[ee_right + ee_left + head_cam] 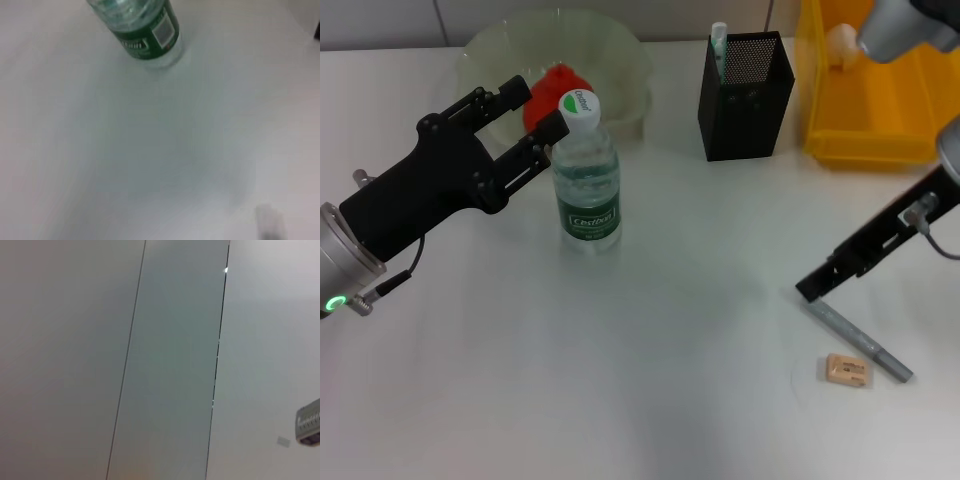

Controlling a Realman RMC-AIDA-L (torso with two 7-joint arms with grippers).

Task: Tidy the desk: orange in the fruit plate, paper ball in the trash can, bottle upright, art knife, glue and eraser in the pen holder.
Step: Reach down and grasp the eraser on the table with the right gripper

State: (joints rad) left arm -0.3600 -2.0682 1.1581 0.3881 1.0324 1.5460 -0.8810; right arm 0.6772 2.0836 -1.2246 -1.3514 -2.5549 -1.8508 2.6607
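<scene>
The bottle [587, 170] stands upright on the white worktop [640, 400], in front of the clear fruit plate [620, 60] that holds the orange [552, 92]. The left claw [525, 120] sits just beside the bottle's neck, fingers spread, not gripping it. The right claw [817, 285] hangs low above the grey art knife [858, 342], and whether it is spread cannot be told. The eraser [848, 370] lies beside the knife. The black pen holder [745, 95] stands near the yellow trash can [880, 110].

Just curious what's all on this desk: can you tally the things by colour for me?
Black: 1, pen holder
Yellow: 1, bin
Orange-red: 1, orange
Clear: 2, bottle, fruit plate
Grey: 1, art knife
Tan: 1, eraser
White: 2, glue, paper ball
Total: 9
</scene>
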